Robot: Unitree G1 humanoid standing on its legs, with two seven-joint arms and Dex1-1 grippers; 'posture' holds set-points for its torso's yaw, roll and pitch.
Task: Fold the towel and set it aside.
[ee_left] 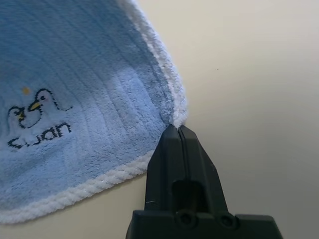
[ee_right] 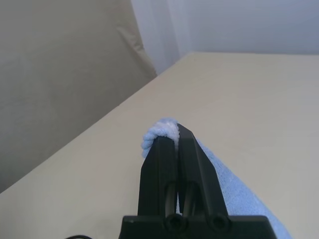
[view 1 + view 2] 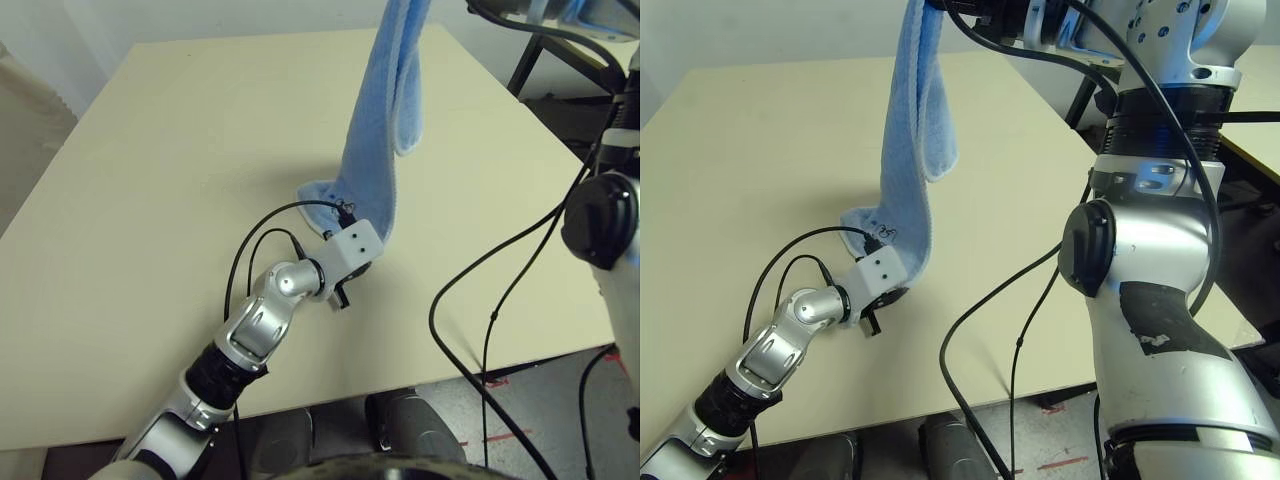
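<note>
The light-blue towel [image 3: 378,120] hangs in a long doubled strip over the middle of the table [image 3: 150,200]. Its upper end is pinched in my right gripper [image 2: 172,133], which is shut on the white-edged hem high above the table. The lower end rests on the tabletop, where the penguin logo [image 1: 35,112] faces up. My left gripper [image 1: 177,130] is low on the table by that end, shut on the towel's bottom corner, and the white edging puckers at its tips. The left wrist mount [image 3: 355,245] sits right against the hanging cloth.
My right arm [image 3: 1140,260] stands tall at the table's right side with black cables [image 3: 495,300] looping down past the front edge. A dark stand [image 3: 530,60] is beyond the far right corner. Bare tabletop lies to the left and behind.
</note>
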